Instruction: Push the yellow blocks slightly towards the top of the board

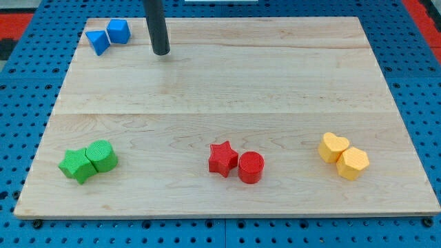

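Two yellow blocks lie touching at the view's lower right: a yellow heart (333,147) and, just below and right of it, a yellow hexagon (354,163). My tip (161,52) rests on the board at the view's upper left, far from both yellow blocks and just right of the blue blocks.
A blue triangle (98,41) and a blue cube-like block (118,31) sit at the upper left. A green star (76,164) and a green cylinder touch at the lower left. A red star (222,158) and a red cylinder (251,167) sit at the bottom centre.
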You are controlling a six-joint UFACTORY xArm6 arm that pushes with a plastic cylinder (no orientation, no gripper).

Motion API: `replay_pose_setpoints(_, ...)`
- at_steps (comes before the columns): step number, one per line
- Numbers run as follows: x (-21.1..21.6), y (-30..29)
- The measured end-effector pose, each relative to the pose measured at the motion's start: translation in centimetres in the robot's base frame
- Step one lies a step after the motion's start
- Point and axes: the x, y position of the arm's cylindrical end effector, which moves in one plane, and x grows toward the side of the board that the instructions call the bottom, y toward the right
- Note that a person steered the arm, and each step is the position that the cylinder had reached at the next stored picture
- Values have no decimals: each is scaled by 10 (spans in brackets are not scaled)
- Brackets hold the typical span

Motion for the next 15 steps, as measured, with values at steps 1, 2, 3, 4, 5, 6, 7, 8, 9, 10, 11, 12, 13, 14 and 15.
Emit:
replay_pose_setpoints(1, 0, 7)
replay_pose_setpoints(2, 0, 11)
replay_pose_setpoints(3, 7, 26)
replay_pose_setpoints(4, 57, 83)
replay_pose_setpoints(5, 68, 86)
replay_pose_setpoints(6, 68, 88)
replay_pose_setpoints(7, 76, 107)
replay_pose_setpoints(8, 104, 175)
replay_pose_setpoints(9, 158, 277)
replay_pose_setpoints(10, 214, 407)
replay_pose_setpoints(11, 252, 445)
replay_pose_setpoints(12, 302, 400)
replay_pose_setpoints(13, 274, 337)
replay_pose_setpoints(14, 259, 308)
replay_pose_setpoints(15, 266, 314)
